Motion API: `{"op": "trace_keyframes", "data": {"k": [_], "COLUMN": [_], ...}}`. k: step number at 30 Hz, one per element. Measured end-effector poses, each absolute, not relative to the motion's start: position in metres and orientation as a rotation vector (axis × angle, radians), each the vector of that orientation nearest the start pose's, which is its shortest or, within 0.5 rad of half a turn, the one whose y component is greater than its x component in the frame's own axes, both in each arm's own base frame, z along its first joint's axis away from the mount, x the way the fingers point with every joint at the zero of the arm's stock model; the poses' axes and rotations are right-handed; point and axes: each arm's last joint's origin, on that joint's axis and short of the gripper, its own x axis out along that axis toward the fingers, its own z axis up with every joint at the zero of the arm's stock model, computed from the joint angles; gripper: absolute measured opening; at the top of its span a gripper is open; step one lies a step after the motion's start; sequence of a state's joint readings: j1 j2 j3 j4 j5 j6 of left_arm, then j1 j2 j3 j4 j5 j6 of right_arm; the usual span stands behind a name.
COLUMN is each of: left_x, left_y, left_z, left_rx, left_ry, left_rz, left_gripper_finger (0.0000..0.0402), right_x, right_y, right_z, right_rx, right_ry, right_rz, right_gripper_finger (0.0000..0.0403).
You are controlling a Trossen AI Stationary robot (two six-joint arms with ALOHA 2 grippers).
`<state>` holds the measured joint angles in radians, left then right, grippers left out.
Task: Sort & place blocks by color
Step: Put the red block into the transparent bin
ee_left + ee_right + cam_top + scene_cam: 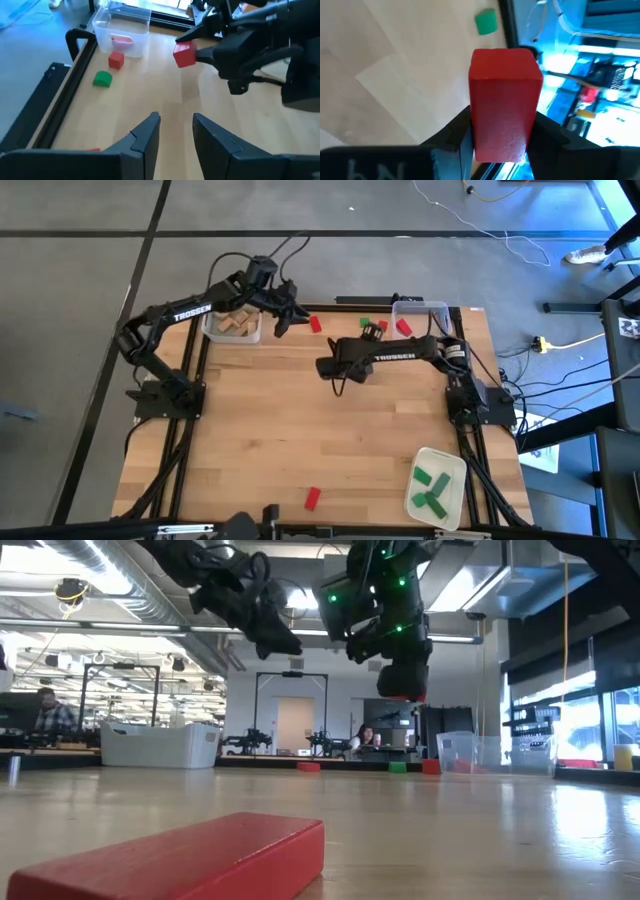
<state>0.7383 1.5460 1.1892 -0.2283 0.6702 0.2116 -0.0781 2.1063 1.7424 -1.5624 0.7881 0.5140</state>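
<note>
**Hidden, cropped or unclear items**

- Near red block [180, 860]: in your low view the bottom and left edges cut it off.
- Held red block [505, 102]: in your right wrist view its lower end is hidden between the right end effector's [497, 137] fingers.
- Red sliver [91, 149]: cropped behind the left end effector's [175, 132] finger; you cannot tell what it is.
- Tan blocks in the clear bin [233, 326]: too small for you to count.
- Pink-red item inside the far bin [121, 40]: blurred through plastic.

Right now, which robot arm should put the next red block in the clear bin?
The right one, probably. Its right gripper already has its fingers shut on a red block, lifted above the table, with the clear bin close beside that arm. The left gripper is open, holding nothing.
</note>
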Motion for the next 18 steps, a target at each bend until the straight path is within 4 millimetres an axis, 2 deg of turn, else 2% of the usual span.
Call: {"op": "trace_keyframes", "data": {"k": [5, 8, 13, 18], "left_x": [0.263, 0.262, 0.259, 0.254], "left_y": [0.220, 0.221, 0.224, 0.228], "left_z": [0.282, 0.282, 0.282, 0.281], "left_rx": [-0.102, -0.038, 0.070, 0.158], "left_ry": [0.464, 0.464, 0.471, 0.471], "left_rz": [0.010, 0.000, -0.018, -0.036], "left_gripper_finger": [0.0110, 0.0110, 0.0110, 0.0110], "right_x": [0.373, 0.379, 0.392, 0.399], "right_y": [-0.061, -0.066, -0.072, -0.075], "right_z": [0.220, 0.231, 0.266, 0.312], "right_rx": [-0.149, -0.024, 0.136, 0.184], "right_ry": [1.678, 1.669, 1.568, 1.420], "right_rz": [-0.882, -0.772, -0.577, -0.414], "right_gripper_finger": [0.0132, 0.0132, 0.0132, 0.0132]}}
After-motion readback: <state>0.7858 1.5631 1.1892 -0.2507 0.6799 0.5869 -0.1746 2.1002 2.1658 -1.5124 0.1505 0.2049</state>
